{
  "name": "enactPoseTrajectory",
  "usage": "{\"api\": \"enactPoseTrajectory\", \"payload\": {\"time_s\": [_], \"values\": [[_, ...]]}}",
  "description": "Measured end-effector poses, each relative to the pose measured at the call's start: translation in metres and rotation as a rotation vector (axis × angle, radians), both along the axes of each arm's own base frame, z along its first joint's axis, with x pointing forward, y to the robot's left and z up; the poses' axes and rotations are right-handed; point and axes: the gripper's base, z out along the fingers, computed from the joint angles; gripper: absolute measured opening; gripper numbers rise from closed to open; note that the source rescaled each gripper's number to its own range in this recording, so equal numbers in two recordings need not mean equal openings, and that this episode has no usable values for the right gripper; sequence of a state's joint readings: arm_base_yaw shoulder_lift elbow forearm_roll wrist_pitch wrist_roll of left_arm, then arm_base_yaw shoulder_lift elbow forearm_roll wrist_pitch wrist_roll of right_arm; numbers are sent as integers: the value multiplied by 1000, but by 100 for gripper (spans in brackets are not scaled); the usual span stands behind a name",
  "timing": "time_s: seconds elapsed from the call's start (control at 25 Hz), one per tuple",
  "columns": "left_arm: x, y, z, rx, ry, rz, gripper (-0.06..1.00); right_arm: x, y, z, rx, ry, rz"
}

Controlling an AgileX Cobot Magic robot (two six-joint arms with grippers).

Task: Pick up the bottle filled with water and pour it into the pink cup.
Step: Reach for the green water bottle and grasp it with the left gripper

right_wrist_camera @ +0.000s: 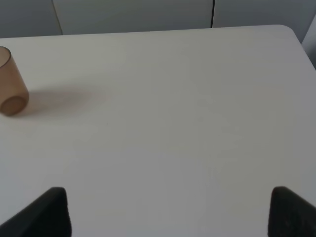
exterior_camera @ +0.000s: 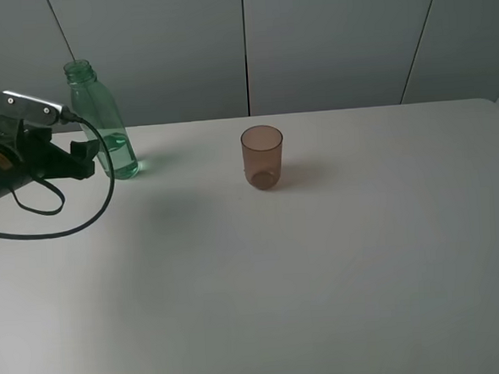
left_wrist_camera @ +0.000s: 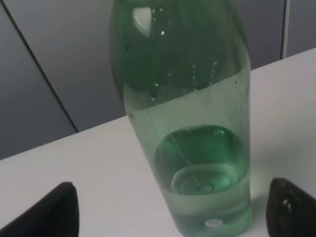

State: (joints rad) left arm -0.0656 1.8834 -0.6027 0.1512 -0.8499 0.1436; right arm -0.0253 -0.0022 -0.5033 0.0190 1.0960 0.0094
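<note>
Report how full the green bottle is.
Partly full: water fills only the lower part of the bottle; the rest is empty.

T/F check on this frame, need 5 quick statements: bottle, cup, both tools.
1. The bottle stands upright on the table. True.
2. The bottle has a cap on. False: its threaded neck is open.
3. The pink cup is half full of water. False: it looks empty; the water sits in the lower part of the bottle.
4. The left tool is open, with a finger on each side of the bottle and a gap to it. True.
5. The right tool is shut on the pink cup. False: it is open over bare table, well apart from the cup.
</note>
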Motion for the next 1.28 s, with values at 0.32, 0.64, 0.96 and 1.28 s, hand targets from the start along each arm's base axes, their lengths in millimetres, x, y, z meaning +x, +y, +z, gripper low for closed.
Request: {"api": "enactPoseTrajectory", "payload": {"time_s": [0.32,0.64,0.96,1.28], "values": [[19,2,-11,39,-16,-52,88,0,0,0,0,0,0],[28,-3,-15,46,-59,-107,88,0,0,0,0,0,0],[42,-5,-22,47,-72,-115,88,0,0,0,0,0,0],[55,-6,-34,45,-74,-123,88,0,0,0,0,0,0]]}}
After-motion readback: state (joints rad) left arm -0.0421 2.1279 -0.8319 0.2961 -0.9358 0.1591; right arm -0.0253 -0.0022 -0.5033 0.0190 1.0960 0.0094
